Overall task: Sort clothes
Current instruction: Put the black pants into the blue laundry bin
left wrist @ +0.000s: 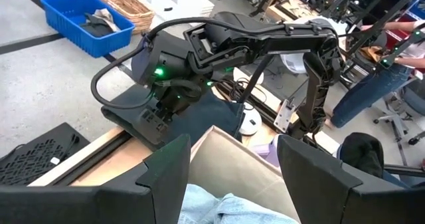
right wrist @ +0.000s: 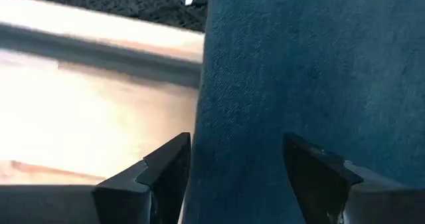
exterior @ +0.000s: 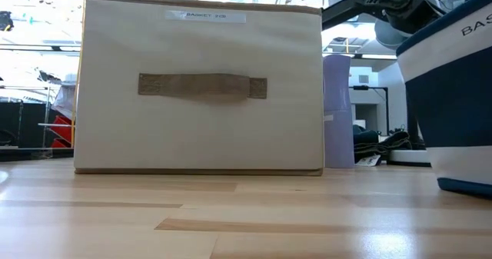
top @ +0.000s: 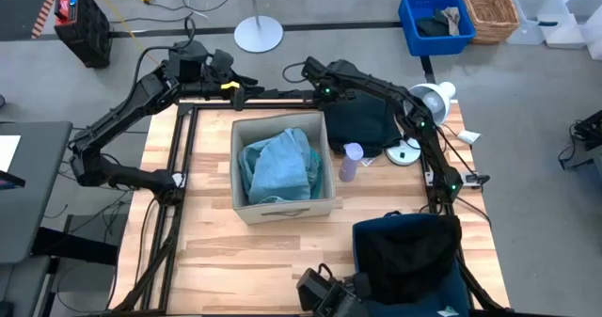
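Note:
The beige box (top: 282, 199) stands mid-table with the pale blue-grey garment (top: 277, 166) and the turquoise garment (top: 306, 148) inside. The dark green garment (top: 362, 119) lies on the table right of the box, toward the back. The black garment (top: 404, 246) lies in the navy bin (top: 362, 237) at the near right. My right gripper (right wrist: 236, 157) is open, pointing down at the green garment's (right wrist: 305, 71) left edge, with cloth showing between its fingers. My left gripper (left wrist: 232, 164) is open and empty, above the box's far wall (left wrist: 226, 151). My right gripper stands open over the dark green garment's left edge (right wrist: 212, 117), coming from above. The cloth lies on the table. I cannot tell whether the fingers touch it.
A lavender bottle (top: 350, 162) stands right of the box, with a white round-based object (top: 409, 150) beyond it. A dark rail (top: 273, 99) runs along the table's far edge. A blue crate (top: 435, 18) and a wicker basket (top: 489, 8) stand on the floor. People (left wrist: 398, 44) are beyond the table.

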{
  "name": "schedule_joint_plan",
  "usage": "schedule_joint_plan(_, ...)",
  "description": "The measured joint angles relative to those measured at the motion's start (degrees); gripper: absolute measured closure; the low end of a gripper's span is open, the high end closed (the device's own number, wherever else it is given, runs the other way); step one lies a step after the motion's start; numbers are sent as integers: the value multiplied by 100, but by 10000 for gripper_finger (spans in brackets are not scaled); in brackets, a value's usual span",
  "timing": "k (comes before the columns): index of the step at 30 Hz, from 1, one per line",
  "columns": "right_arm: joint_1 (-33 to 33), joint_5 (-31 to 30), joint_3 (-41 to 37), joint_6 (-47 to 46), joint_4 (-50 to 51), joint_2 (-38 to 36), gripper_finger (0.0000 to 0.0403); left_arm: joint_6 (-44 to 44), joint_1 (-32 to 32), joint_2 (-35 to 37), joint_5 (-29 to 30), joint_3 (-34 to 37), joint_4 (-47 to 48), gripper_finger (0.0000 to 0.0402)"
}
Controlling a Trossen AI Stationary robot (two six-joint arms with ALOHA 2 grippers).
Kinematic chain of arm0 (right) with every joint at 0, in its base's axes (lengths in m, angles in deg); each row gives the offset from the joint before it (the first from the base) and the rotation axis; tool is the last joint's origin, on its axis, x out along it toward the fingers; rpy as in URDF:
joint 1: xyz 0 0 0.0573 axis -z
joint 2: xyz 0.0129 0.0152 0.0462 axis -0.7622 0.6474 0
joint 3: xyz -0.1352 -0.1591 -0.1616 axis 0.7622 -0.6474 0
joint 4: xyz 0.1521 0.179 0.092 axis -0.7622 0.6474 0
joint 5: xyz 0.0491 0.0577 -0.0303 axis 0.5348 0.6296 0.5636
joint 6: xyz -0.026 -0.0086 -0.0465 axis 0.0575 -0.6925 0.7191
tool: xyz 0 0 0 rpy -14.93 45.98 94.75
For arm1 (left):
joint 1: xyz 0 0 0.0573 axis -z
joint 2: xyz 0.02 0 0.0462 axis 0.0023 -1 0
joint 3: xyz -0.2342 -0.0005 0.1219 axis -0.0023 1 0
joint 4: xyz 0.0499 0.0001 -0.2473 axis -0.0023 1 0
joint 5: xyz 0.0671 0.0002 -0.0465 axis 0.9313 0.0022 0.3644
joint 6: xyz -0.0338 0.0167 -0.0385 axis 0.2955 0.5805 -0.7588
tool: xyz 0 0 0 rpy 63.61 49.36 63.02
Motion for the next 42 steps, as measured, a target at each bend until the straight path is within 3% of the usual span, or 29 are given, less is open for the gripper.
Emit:
schedule_joint_plan(13, -25, 379, 2, 287, 278, 0, 149, 19, 0, 0, -2, 0, 22, 182)
schedule_joint_plan(29, -353, 423, 2, 463, 366, -17, 147, -28, 0, 0, -4, 0, 26, 182)
schedule_joint_plan(42, -93, 362, 2, 184, 326, 9, 147, -20, 0, -2, -55, 0, 26, 182)
